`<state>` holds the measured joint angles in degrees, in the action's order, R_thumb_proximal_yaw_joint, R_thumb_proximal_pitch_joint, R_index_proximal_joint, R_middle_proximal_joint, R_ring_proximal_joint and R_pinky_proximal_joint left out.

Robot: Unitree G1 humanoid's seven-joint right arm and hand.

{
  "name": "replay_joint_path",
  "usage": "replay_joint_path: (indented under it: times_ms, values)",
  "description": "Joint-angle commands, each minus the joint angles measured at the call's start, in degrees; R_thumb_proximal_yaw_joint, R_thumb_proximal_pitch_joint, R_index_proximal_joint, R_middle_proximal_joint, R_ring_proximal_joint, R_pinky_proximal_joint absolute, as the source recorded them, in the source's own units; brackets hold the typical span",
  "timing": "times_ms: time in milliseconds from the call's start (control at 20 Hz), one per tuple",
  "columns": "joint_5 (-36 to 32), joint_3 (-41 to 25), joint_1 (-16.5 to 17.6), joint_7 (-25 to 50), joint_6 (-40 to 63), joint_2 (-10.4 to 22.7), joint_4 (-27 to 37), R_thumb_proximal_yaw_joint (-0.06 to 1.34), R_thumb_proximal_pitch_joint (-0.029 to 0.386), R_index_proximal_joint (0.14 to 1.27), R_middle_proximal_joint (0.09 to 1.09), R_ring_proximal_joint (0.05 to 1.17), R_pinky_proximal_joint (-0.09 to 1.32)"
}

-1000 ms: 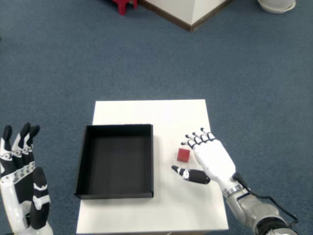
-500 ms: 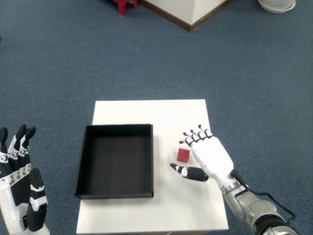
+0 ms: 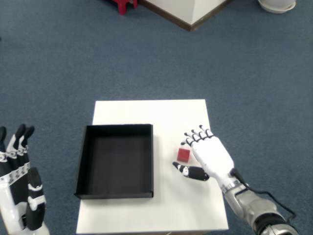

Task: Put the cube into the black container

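Observation:
A small red cube lies on the white table, a short way right of the black container. The container is a shallow open tray with nothing in it. My right hand rests over the table just right of the cube. Its fingers curl past the cube's far right corner and the thumb reaches in below it. The cube sits in the gap between fingers and thumb; whether they touch it I cannot tell. The hand is open.
My left hand hangs open off the table's left side, fingers up. Blue carpet surrounds the table. A red stool, a white wall corner with a brown skirting and a white round object stand far off at the top.
The right hand has shifted slightly forward and its thumb has drawn in a little closer below the cube. The left hand has drifted slightly further out at the left edge.

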<state>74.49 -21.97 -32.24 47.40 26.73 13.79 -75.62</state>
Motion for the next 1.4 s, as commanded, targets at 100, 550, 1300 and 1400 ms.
replay_joint_path:
  times_ms: [100, 550, 1300, 1400]
  values:
    - [-1.24, 1.09, -3.95, 0.71, -1.91, 0.92, 0.58, 0.46, 0.046, 0.55, 0.28, 0.27, 0.12]
    - [-0.97, 1.02, -5.51, -0.07, -3.42, 0.02, -2.95, 0.49, 0.053, 0.57, 0.28, 0.27, 0.11]
    - [-1.72, 1.87, -2.51, 6.95, 2.75, 1.43, -4.76, 1.21, 0.175, 1.14, 0.37, 0.31, 0.21]
    - [-1.71, 1.9, -1.97, 7.76, 3.29, 1.5, -5.14, 1.24, 0.181, 1.14, 0.38, 0.31, 0.23]
